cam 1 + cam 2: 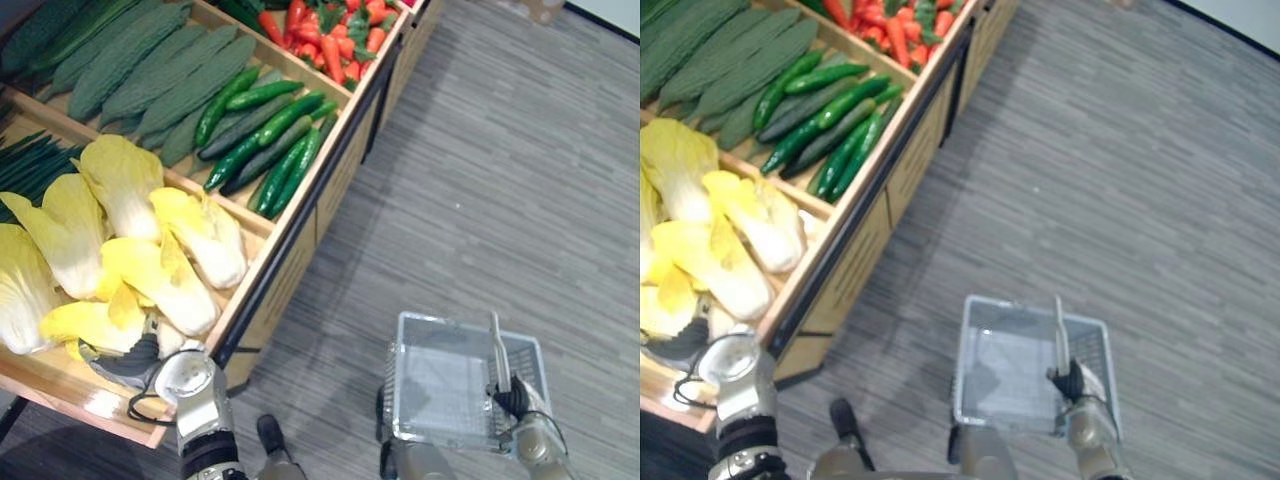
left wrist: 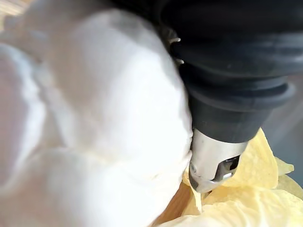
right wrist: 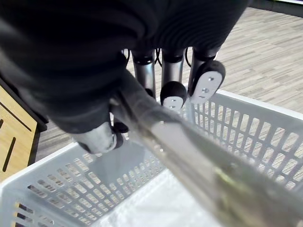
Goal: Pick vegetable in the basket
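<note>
right robot hand (image 1: 514,398) curled round basket handle (image 1: 495,345), left robot hand (image 1: 135,358) among cabbages (image 1: 175,285)

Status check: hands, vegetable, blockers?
Left robot hand in among cabbages, grip unseen. Right robot hand shut on basket handle. Basket empty. Nothing blocking.

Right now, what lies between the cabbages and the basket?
The stand's wooden edge and then bare grey floor lie between the cabbages and the basket, as the left eye view shows.

Yellow-white cabbages (image 1: 160,270) heaped in wooden bin (image 1: 50,385); empty grey basket (image 1: 402,372) apart
</note>
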### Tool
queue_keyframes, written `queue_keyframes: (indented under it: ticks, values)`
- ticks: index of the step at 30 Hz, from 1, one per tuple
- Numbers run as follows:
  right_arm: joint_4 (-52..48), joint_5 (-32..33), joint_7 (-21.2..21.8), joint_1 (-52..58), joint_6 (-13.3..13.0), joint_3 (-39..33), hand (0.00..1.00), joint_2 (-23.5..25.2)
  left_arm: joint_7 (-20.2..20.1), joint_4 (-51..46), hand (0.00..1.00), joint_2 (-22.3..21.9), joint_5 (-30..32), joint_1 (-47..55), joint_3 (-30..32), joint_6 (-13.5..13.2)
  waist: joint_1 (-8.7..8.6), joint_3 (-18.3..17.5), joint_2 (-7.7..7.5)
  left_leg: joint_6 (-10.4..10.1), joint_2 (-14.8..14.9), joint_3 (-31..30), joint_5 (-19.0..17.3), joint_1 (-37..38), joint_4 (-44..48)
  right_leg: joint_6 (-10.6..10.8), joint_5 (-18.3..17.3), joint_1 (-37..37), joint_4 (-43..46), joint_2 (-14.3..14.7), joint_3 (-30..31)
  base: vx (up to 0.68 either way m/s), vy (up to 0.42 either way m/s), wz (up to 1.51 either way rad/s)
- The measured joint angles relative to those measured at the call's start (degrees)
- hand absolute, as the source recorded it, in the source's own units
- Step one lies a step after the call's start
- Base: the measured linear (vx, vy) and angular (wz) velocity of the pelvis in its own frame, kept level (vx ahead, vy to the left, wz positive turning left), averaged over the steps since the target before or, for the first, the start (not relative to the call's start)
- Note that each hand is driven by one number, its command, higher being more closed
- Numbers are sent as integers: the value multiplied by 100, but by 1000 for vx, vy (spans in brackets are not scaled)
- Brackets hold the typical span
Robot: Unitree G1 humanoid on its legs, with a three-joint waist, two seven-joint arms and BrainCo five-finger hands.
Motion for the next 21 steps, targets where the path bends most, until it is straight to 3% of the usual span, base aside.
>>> queue_keyframes:
  ticks: [6,12,17,21]
  values:
    - [0,0,-18,4,-88,129,100,-86,-3,371,100,249,-229,-16,-48,-209,-92,-4,28,-12,-14,16,22,4,0,-8,97,6,-84,-10,0,-17,-10,-2]
    - [3,1,-17,5,-110,212,100,-221,-42,738,100,413,-451,-90,-109,-236,-97,-8,136,-15,-17,9,41,52,-1,-8,104,76,-126,-14,-17,-5,-4,0]
    - [10,0,-13,10,-97,221,100,-220,-73,648,100,383,-659,-69,-113,-250,-100,-18,155,-14,-32,-38,41,122,-1,2,119,183,-128,-38,-69,11,-10,4]
    - [27,-1,-10,27,-55,220,100,-211,-315,245,100,190,-671,87,-107,-158,-113,-18,154,-14,-53,-173,40,170,-1,2,119,309,-150,-69,-158,25,-16,13]
